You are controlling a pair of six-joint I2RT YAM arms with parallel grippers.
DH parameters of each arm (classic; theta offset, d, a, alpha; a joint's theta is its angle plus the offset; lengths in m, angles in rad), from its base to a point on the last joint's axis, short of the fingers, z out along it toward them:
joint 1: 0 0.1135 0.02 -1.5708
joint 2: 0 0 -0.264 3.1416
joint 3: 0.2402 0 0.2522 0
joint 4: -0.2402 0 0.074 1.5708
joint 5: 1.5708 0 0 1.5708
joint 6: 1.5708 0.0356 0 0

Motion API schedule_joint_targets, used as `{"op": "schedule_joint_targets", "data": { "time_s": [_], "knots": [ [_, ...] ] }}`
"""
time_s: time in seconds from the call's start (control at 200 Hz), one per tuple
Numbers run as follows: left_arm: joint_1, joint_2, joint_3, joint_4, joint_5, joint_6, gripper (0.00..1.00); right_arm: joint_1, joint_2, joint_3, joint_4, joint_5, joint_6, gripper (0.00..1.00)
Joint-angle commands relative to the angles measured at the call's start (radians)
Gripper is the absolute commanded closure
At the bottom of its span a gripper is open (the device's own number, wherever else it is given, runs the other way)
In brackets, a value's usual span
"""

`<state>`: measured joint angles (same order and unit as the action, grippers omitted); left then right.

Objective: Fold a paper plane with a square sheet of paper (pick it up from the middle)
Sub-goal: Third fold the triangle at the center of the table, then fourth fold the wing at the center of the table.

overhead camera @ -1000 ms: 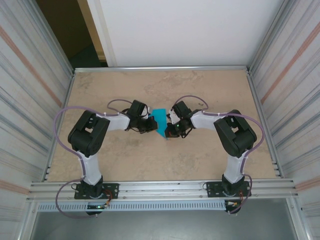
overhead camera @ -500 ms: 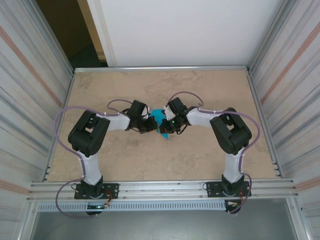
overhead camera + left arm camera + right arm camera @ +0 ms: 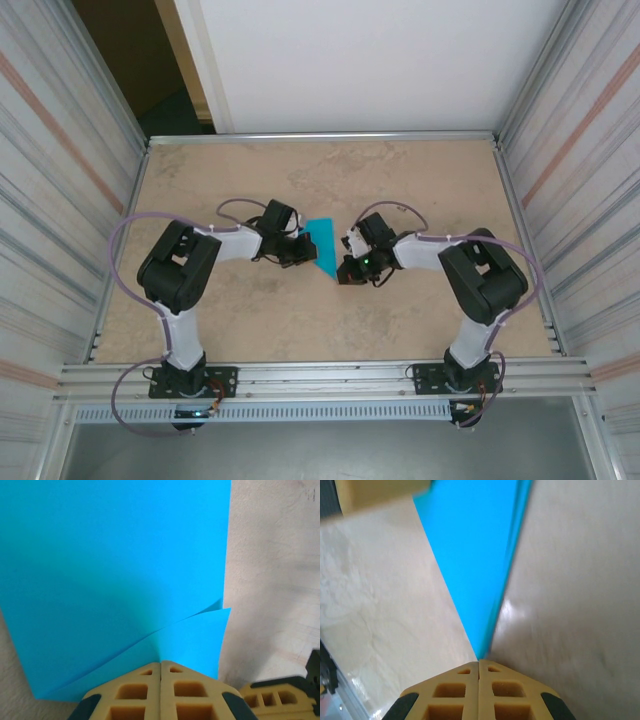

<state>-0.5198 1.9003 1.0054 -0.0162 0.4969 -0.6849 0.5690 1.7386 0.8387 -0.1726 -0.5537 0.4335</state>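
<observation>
- Square sheet of paper [image 3: 321, 242]: turquoise, already part-folded into a narrow wedge w/ one sharp end. It lies on the table [image 3: 250, 170], about mid-table, w/ the arms reaching in from either side.
- Left wrist view: a loose flap [image 3: 200, 635] sits at the paper's near edge. The layers aren't fully flat there, and the fold lines run in toward the fingertips.
- Right wrist view: the paper narrows to its sharp end, w/ a second layer's edge showing along its right side.
- Left gripper [image 3: 303, 250]: at the paper's left edge, jaws together, pads [image 3: 135, 692] right where the flap starts. Can't tell if a layer is nipped btwn them or just pressed down.
- Right gripper [image 3: 343, 272]: at the paper's sharp end, on the side nearer the arm bases. Jaws together w/ nothing seen btwn them; pads [image 3: 502, 690] touch or sit just short of the point, can't tell which.
- Step, as I read it: mid-fold, not a finished plane. Left looks to be pinning the paper while right's closed tips act as a presser at the sharp end.
- Next move prob. calls for:
  - left to open and let go of the paper;
  - right to run along the fold line w/ light downward pressure to flatten the raised layers;
  - care near the sharp end, since thin paper is likely to buckle or drag if pushed end-on.
</observation>
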Motion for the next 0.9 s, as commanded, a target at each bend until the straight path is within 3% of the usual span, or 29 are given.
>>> {"op": "schedule_joint_targets", "data": {
  "time_s": [0.0, 0.22, 0.456, 0.641, 0.897],
  "knots": [
    [0.003, 0.014, 0.033, -0.063, -0.016, -0.006, 0.95, -0.023, -0.096, -0.036, -0.051, 0.002, -0.019, 1.00],
    [0.040, -0.078, 0.034, 0.113, 0.110, -0.164, 0.85, -0.033, -0.184, -0.007, 0.037, 0.070, 0.080, 0.98],
    [0.102, -0.188, -0.127, 0.168, 0.047, -0.234, 0.71, -0.006, -0.033, 0.123, 0.115, 0.065, 0.187, 0.82],
    [0.127, -0.225, -0.222, 0.189, 0.041, -0.265, 0.67, 0.019, 0.053, 0.211, 0.090, 0.070, 0.171, 0.83],
    [0.127, -0.186, -0.208, 0.193, 0.051, -0.281, 0.59, -0.009, 0.178, 0.281, 0.031, 0.127, 0.168, 0.84]
  ]
}}
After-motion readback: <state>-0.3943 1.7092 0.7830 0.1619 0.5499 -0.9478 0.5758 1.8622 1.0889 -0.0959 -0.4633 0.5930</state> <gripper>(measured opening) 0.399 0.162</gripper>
